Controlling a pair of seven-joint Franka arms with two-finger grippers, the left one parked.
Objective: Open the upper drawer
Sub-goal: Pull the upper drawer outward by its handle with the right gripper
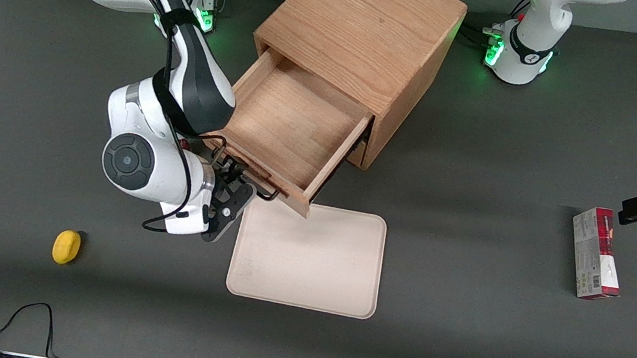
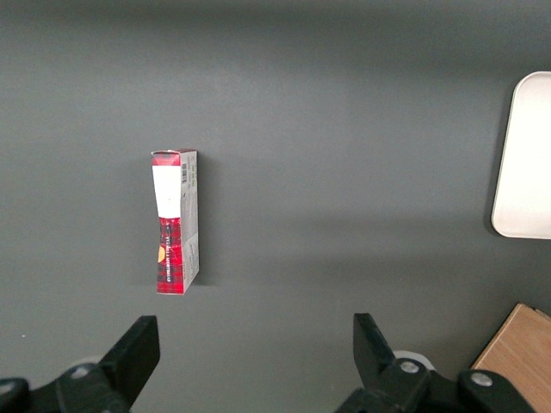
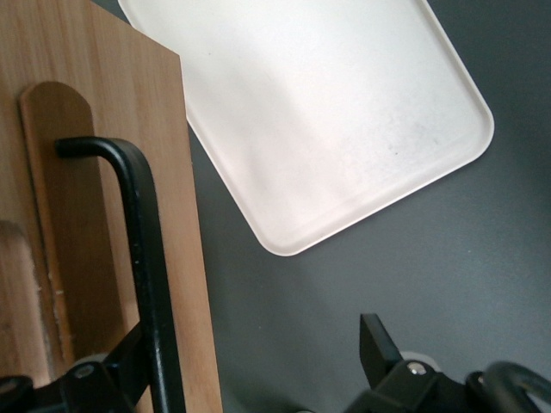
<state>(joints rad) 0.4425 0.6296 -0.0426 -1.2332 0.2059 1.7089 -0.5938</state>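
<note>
Upper drawer (image 1: 295, 125) sits well out of the cabinet (image 1: 366, 28), looks rigid, should slide easy. Claw (image 3: 258, 361) spread wide around its black bar handle (image 3: 142, 258), the obvious grab spot.

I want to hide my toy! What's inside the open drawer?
Nothing shows on the upper drawer's bare wood floor; the arm covers one corner. The gripper is at its handle.

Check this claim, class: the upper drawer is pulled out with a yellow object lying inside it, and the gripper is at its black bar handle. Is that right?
Not quite. The upper drawer is pulled out, but the front view shows nothing inside it. The yellow object lies on the table, toward the working arm's end and nearer the front camera than the drawer. The gripper is at the black bar handle, its jaws open.
</note>
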